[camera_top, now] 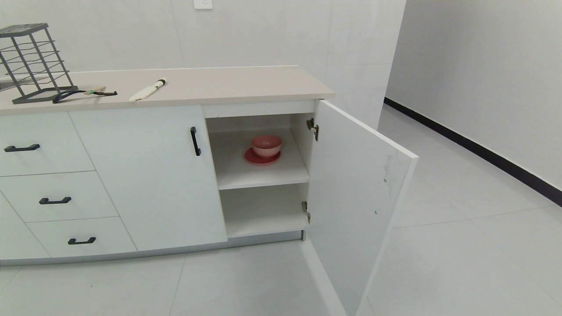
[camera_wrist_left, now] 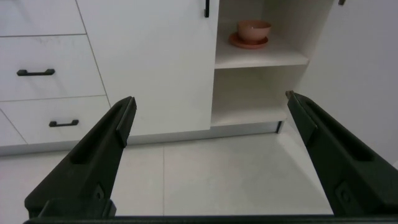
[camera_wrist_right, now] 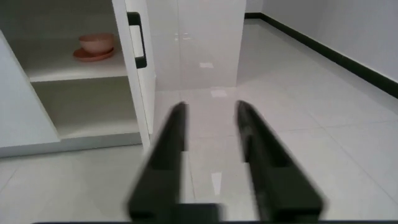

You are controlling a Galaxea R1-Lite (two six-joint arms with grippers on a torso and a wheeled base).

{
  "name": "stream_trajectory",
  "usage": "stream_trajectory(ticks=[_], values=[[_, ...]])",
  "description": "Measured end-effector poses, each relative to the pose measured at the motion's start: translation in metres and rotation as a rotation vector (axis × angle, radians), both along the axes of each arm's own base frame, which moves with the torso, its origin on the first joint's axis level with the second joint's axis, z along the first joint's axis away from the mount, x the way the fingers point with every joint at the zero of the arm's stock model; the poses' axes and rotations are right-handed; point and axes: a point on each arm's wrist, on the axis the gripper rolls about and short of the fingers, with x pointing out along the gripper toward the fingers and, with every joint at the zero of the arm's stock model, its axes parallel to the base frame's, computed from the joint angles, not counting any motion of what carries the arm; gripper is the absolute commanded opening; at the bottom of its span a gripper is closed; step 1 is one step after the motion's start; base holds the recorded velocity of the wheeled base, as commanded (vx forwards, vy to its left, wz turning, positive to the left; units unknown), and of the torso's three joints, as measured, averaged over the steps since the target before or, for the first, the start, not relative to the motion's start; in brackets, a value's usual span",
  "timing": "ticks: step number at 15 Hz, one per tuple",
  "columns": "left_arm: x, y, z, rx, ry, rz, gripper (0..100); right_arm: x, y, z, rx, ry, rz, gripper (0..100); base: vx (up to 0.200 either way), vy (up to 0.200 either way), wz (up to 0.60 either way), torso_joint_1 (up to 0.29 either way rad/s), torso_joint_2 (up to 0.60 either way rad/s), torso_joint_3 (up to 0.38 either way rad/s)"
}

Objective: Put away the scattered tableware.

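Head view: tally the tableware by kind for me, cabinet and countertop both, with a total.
Bowls: 1, pink bowl on the upper cabinet shelf.
Plates: 1, red plate under it.
Utensils: 2 on the countertop, a white utensil and a dark utensil by the wire rack; the dark one may be more than one piece.
Total: 4.

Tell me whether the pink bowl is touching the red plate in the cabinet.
Touching. The head view shows the pink bowl sitting on the red plate on the upper shelf, with the plate's rim showing around its base.
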Motion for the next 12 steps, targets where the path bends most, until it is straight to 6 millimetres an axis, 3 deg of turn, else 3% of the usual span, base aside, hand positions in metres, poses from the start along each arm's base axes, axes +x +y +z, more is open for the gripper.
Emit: stream_trajectory(ticks=[5, 9, 12], values=[[0.0, 0.0, 0.0, 0.003, 0.001, -0.002, 100, -0.001, 0.001, 0.005, -0.013, -0.024, 0.05, 0, 0.0, 0.0, 0.0, 0.0, 0.0, 0.0], [0.0, 0.0, 0.0, 0.0, 0.001, -0.001, 100, -0.01, 0.002, 0.086, -0.007, -0.198, 0.169, 0, 0.0, 0.0, 0.0, 0.0, 0.0, 0.0], [0.0, 0.0, 0.0, 0.004, 0.0, -0.001, 100, 0.018, 0.003, 0.103, -0.004, -0.06, 0.365, 0, 0.0, 0.0, 0.0, 0.0, 0.0, 0.0]])
